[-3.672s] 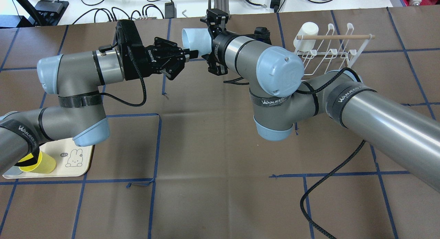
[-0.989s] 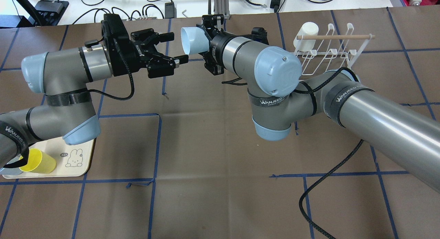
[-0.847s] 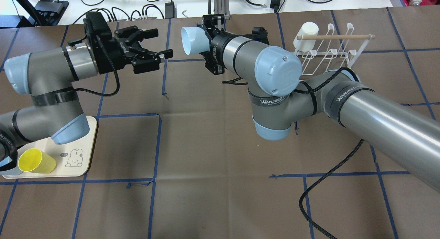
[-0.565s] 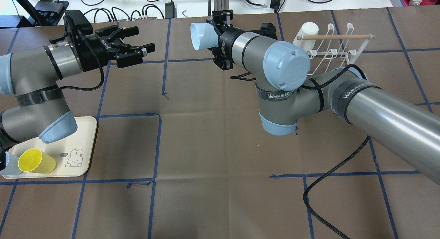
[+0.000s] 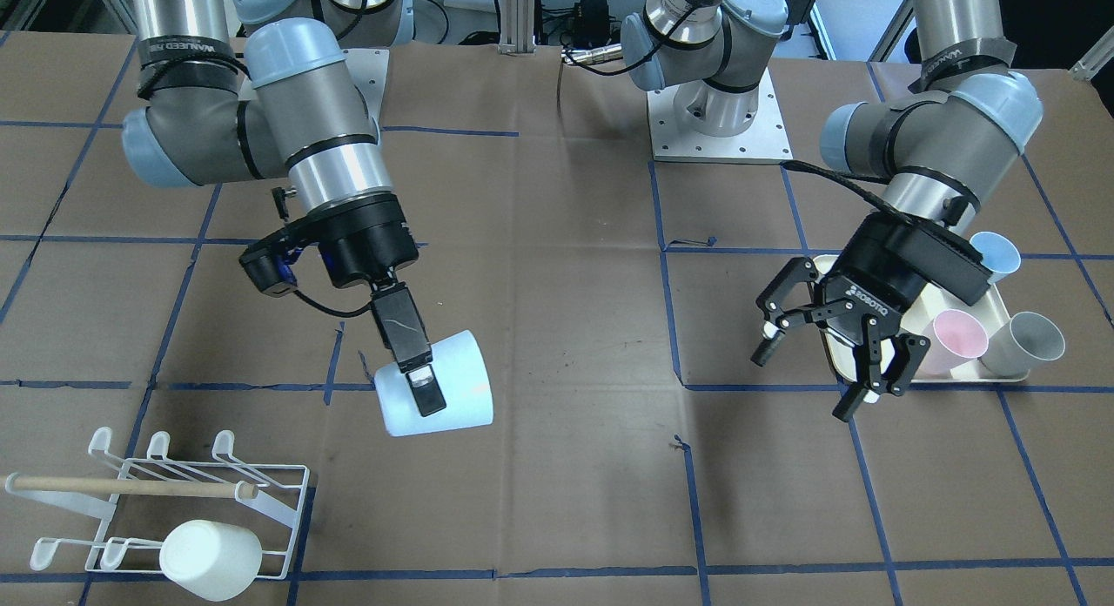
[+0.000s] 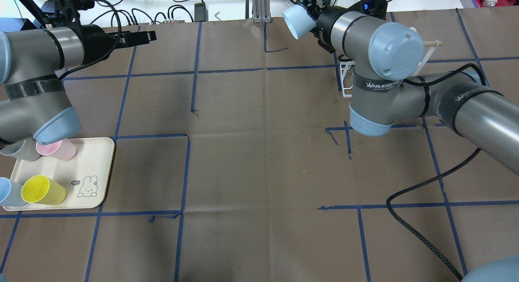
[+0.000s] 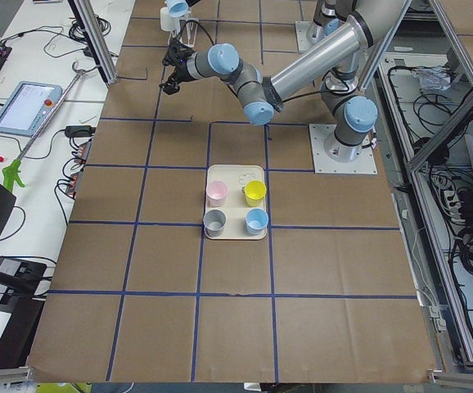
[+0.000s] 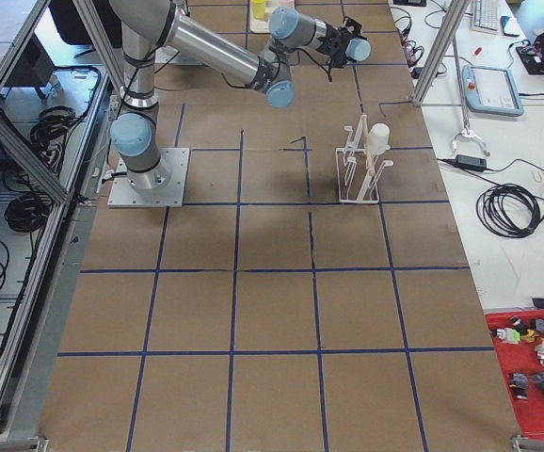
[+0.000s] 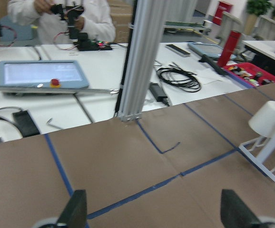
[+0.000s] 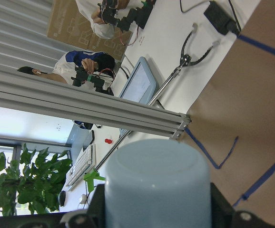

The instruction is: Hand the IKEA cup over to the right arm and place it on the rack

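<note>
Cup (image 5: 461, 375), pale blue and tipped on its side, sits gripped between the jaws of the right arm (image 5: 322, 144) (rack (image 5: 130, 486) near those jaws, not touching), while the jaws of the left arm (image 5: 922, 162) gape empty, well apart.

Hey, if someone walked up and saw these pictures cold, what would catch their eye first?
Probably the pale blue cup, gripped on its side in the right claw and held in the air on the same side as the white wire rack, which already carries a white cup. Next comes the left claw, spread open and empty. Then the cream tray with four colourful cups on the robot's left.
</note>
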`<action>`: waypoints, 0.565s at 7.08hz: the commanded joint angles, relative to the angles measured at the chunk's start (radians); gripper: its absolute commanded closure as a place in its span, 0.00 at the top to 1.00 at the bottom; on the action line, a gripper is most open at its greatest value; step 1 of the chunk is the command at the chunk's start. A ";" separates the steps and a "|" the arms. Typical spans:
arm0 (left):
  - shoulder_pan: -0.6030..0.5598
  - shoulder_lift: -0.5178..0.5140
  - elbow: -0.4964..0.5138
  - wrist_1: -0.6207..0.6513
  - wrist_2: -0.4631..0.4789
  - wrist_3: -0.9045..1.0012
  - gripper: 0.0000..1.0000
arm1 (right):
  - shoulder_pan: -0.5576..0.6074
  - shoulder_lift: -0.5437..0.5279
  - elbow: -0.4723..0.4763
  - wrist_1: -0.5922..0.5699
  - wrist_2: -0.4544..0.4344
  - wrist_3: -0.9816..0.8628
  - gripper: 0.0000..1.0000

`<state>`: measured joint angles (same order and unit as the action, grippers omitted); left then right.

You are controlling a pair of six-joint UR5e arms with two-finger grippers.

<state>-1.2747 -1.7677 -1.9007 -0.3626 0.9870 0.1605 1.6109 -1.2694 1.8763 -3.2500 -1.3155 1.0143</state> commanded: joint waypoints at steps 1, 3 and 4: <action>-0.128 0.005 0.147 -0.374 0.353 -0.120 0.99 | -0.144 -0.001 -0.011 -0.001 0.002 -0.522 0.09; -0.219 0.016 0.300 -0.778 0.505 -0.199 0.99 | -0.279 0.013 -0.069 0.001 0.002 -0.871 0.09; -0.238 0.042 0.362 -0.946 0.506 -0.246 0.99 | -0.326 0.033 -0.089 0.001 0.004 -1.008 0.08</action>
<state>-1.4791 -1.7484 -1.6186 -1.0933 1.4566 -0.0332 1.3520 -1.2549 1.8143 -3.2492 -1.3134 0.1906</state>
